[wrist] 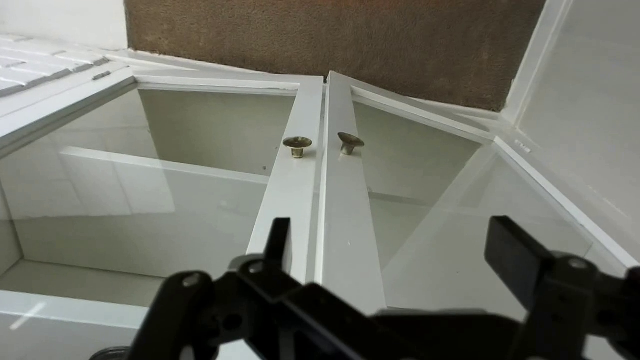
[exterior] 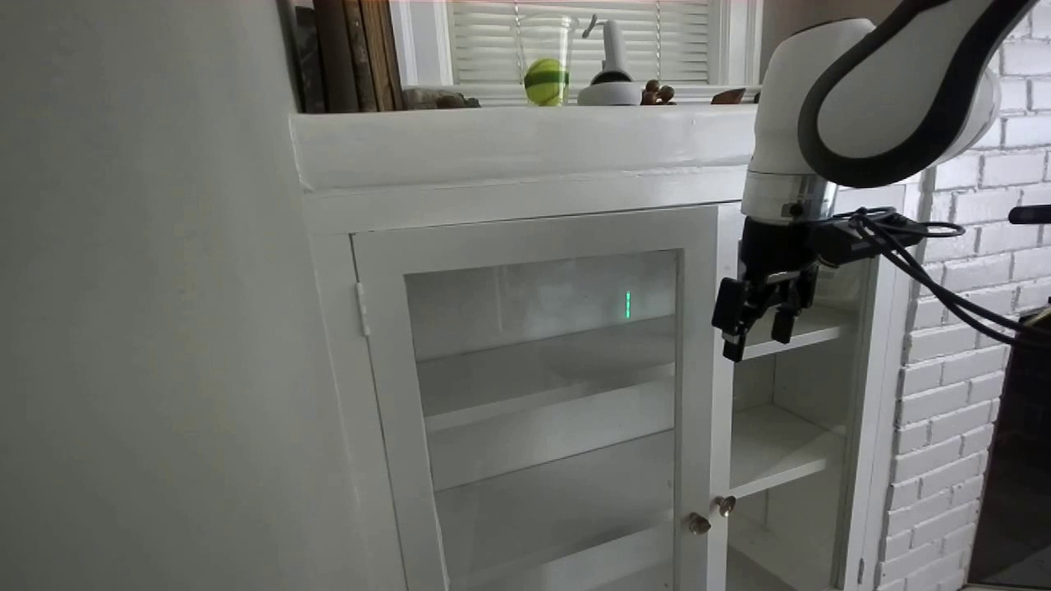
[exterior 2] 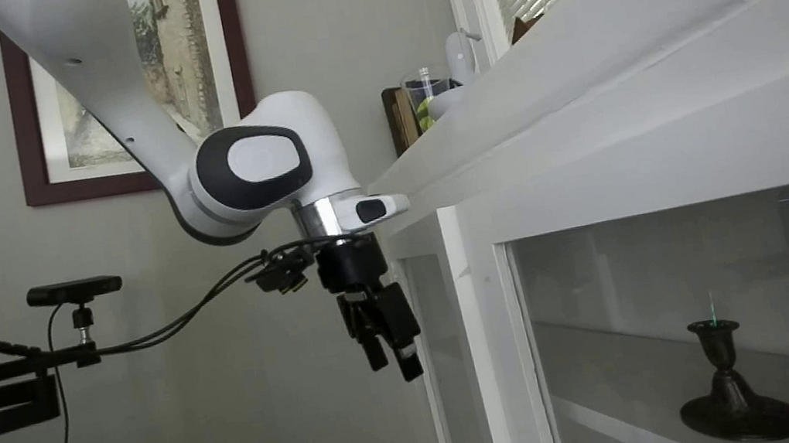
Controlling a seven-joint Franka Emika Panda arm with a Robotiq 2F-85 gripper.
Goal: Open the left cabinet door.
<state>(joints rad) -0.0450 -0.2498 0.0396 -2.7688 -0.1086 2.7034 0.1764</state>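
Note:
The left cabinet door [exterior: 696,369] is white-framed with a large glass pane and hinges on its left edge. It stands shut or nearly shut; a slight gap cannot be judged. Its round brass knob [exterior: 698,524] sits low on its right edge. In the wrist view, the knob [wrist: 350,142] and the door [wrist: 350,225] appear right of the seam. My gripper [exterior: 759,338] is open and empty, fingers pointing down, well above the knobs and close in front of the doors. In the wrist view its fingers [wrist: 390,225] are wide apart. It touches no knob.
The matching right door [exterior: 722,427] has its knob [exterior: 725,505] beside the left one. A dark candlestick [exterior 2: 736,389] stands behind its glass. A ledge [exterior: 525,152] above holds a clear cup [exterior: 548,49]. A grey wall [exterior: 164,328] adjoins the hinges; white brick [exterior: 944,427] is opposite.

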